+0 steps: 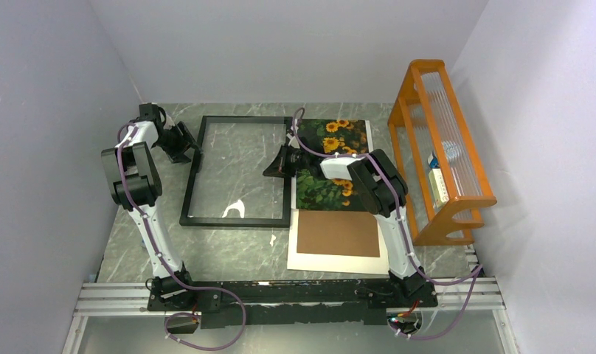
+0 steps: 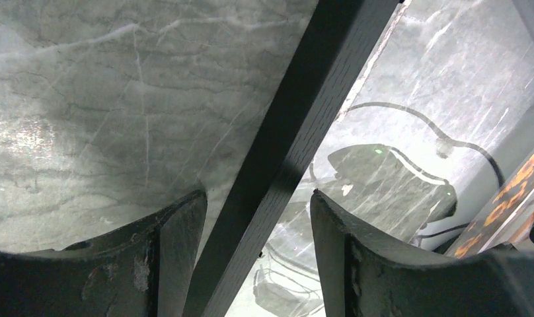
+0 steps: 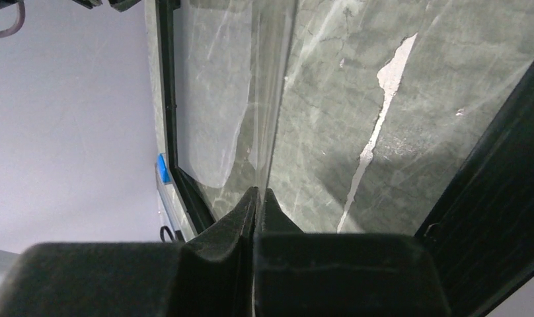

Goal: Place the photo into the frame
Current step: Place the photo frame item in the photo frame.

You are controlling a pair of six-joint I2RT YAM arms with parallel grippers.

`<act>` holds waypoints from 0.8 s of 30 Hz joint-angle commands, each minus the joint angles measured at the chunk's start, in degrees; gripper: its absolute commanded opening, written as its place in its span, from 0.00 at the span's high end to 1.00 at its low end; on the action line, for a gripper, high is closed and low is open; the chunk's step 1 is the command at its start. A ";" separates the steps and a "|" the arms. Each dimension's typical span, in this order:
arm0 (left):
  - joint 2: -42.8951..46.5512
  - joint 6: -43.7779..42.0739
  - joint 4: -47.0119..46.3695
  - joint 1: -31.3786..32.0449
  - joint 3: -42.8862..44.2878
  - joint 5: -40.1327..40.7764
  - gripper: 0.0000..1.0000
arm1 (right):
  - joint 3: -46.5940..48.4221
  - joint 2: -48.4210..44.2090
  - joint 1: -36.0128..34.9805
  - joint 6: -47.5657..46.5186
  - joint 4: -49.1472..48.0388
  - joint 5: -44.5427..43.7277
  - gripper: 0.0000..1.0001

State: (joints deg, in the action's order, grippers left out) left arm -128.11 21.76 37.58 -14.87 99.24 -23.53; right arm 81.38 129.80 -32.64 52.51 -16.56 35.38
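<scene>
The black frame [image 1: 190, 184] lies flat left of centre on the marble table. My left gripper [image 1: 192, 144] is open, and its fingers [image 2: 178, 251] straddle the frame's left rail [image 2: 297, 145]. My right gripper [image 1: 276, 164] is at the frame's right rail, shut on the edge of a clear pane [image 3: 271, 99]. The pane sits in the frame opening [image 1: 240, 166]. In the right wrist view the jaws [image 3: 259, 191] pinch this thin sheet edge-on. The sunflower photo [image 1: 335, 136] lies right of the frame, partly hidden under my right arm.
A brown backing board [image 1: 339, 232] lies on a white mat sheet [image 1: 332, 262] in front of the photo. An orange wooden rack [image 1: 442, 147] holding small items stands along the right wall. White walls close in on three sides.
</scene>
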 commanded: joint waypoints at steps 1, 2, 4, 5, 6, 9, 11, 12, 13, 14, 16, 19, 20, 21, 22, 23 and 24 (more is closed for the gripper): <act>-5.53 -1.75 -0.07 0.48 -2.34 3.30 0.33 | 2.27 1.14 0.00 0.46 -1.10 3.59 0.99; -5.63 -1.66 -0.14 0.52 -2.30 3.22 0.33 | 2.19 1.20 -0.05 0.56 -1.26 3.71 0.99; -5.70 -1.51 -0.22 0.54 -2.22 3.06 0.33 | 2.29 1.40 -0.16 0.79 -1.08 4.10 0.99; -5.80 -1.42 -0.31 0.55 -2.21 3.05 0.34 | 2.37 1.54 -0.22 0.97 -0.97 4.43 0.99; -5.85 -1.33 -0.39 0.54 -2.13 3.17 0.34 | 2.36 1.67 -0.23 1.08 -1.06 4.78 1.00; -6.02 -1.05 -0.71 0.55 -1.80 3.59 0.34 | 2.55 1.98 -0.23 1.65 -0.96 5.56 1.00; -6.18 -0.84 -1.03 0.54 -1.60 3.75 0.34 | 2.80 2.33 -0.24 2.32 -1.09 6.15 1.00; -6.19 -0.74 -1.24 0.52 -1.52 3.61 0.34 | 3.07 2.65 -0.25 2.41 -0.91 6.45 1.00; -6.18 -0.64 -1.51 0.50 -1.51 3.53 0.34 | 3.42 2.81 -0.23 2.37 -0.61 6.49 1.00; -6.28 -0.58 -1.70 0.54 -1.51 3.42 0.34 | 3.80 2.95 -0.23 2.23 -0.06 6.30 0.99; -6.39 -0.57 -1.88 0.57 -1.42 3.51 0.34 | 4.53 3.18 -0.23 2.20 0.82 6.18 0.96; -6.62 -0.57 -1.90 0.72 -1.42 4.36 0.34 | 5.01 3.22 -0.23 2.22 1.69 5.74 0.92; -6.62 -0.64 -1.94 0.85 -1.46 4.77 0.35 | 5.03 3.19 -0.23 2.40 1.75 5.61 0.92; -6.62 -0.71 -1.97 0.97 -1.55 5.19 0.35 | 5.23 3.18 -0.23 2.46 1.85 5.63 0.92; -6.58 -0.75 -2.03 1.06 -1.70 5.69 0.36 | 5.39 3.18 -0.23 2.44 1.85 5.60 0.92; -6.47 -0.85 -2.21 1.07 -1.95 6.15 0.37 | 5.51 3.18 -0.23 2.42 1.93 5.64 0.92; -6.37 -0.98 -2.43 1.21 -2.21 6.62 0.37 | 5.72 3.20 -0.23 2.42 2.15 5.59 0.92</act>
State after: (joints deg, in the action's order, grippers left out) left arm -128.42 22.22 37.69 -15.00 99.48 -23.29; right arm 84.49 133.10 -32.29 54.68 -14.55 39.40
